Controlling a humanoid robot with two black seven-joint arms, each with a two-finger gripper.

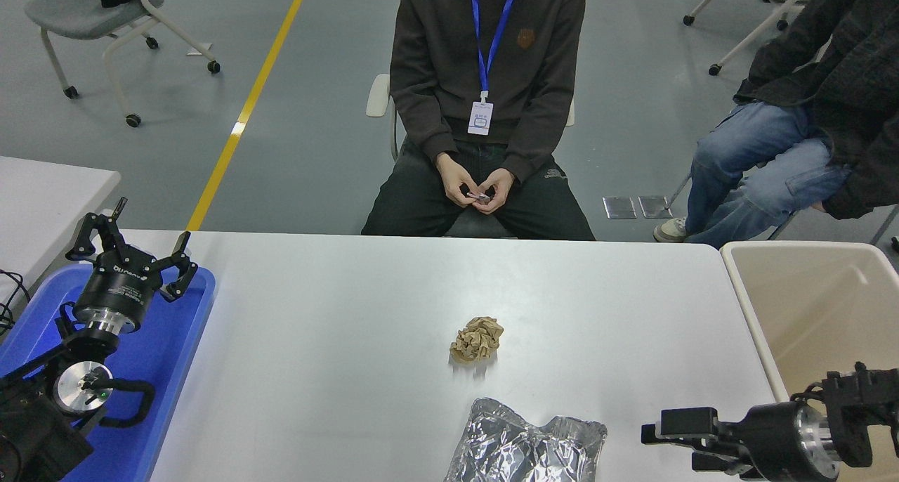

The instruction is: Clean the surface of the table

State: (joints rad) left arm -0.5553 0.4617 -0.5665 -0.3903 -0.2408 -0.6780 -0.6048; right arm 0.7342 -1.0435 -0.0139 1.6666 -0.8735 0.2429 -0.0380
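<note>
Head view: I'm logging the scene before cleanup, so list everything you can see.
table surface: 1, white, centre
crumpled paper ball: 1, tan, mid-table
foil bag: 1, silver, near edge
tray: 1, blue, left
bin: 1, beige, right
smaller table: 1, white, far left
chairs: several, grey, on the floor behind
seated people: 2, dark tops, far side
left hand: 1, black, open, parked over the tray
right hand: 1, black, open, low, beside the foil bag

Left claw (pixel 133 246) parked at lower left, fingers spread; right claw (pixel 664 443) pointing steeply down and left, fingers parted
</note>
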